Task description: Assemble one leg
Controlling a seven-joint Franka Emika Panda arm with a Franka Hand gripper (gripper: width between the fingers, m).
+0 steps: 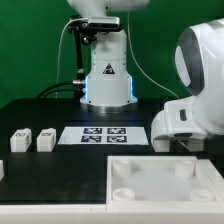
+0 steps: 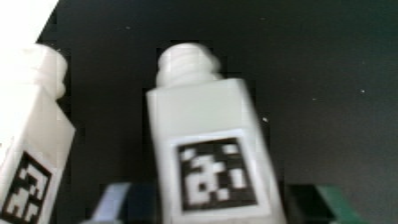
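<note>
In the wrist view the leg lies on the black table, tag facing the camera and ribbed tip pointing away. The gripper straddles its tagged end, jaws closed on the block. A thin dark gap shows beside each of the fingers, but I judge that it grips the leg already. A second leg lies close alongside, parallel and apart. In the exterior view the arm fills 3 o'clock with the gripper showing at its lower end. Two blocks sit at 9 o'clock of the marker board, and I cannot tell whether they are the pair the wrist camera sees. The tray lies at 5 o'clock, with a socket in its near corner. The likely trouble is the neighbour: with so little room, the finger on that side could nudge it or pin it. If the jaws have closed off-centre they could skew the leg. A grip so far from the tip may also let the leg swing, so the tip meets the socket crooked.
</note>
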